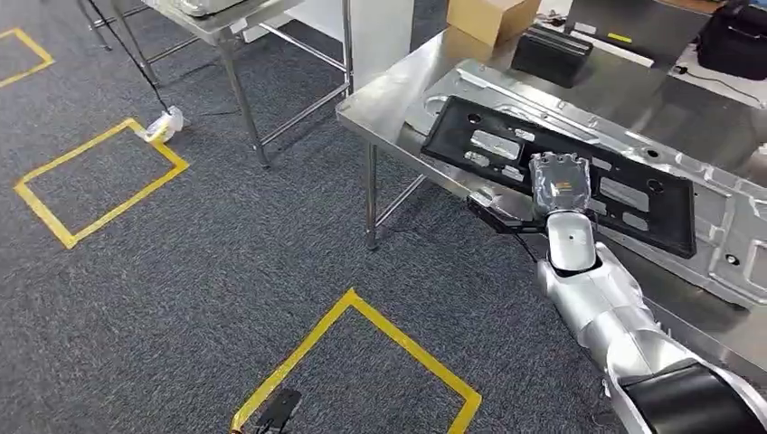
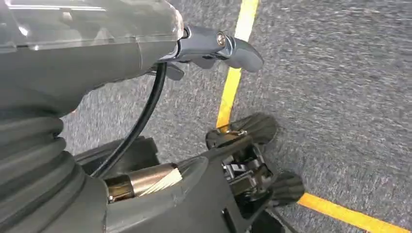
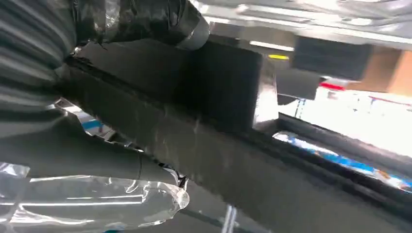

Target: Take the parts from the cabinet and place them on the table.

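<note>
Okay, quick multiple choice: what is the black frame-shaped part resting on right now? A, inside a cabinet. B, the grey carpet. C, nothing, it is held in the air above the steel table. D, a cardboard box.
C: in the head view the black part is held in the air above the shiny metal panel that covers the steel table, with the right hand on its near edge.

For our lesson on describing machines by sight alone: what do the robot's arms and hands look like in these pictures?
The right arm is shiny silver and rounded, built of segments, with a black band near the shoulder. The right hand is grey under a clear plastic cover. In the wrist views, each hand has a grey ribbed cover; the left hand has a thick grey thumb, a clear plastic cover and a black cable.
</note>
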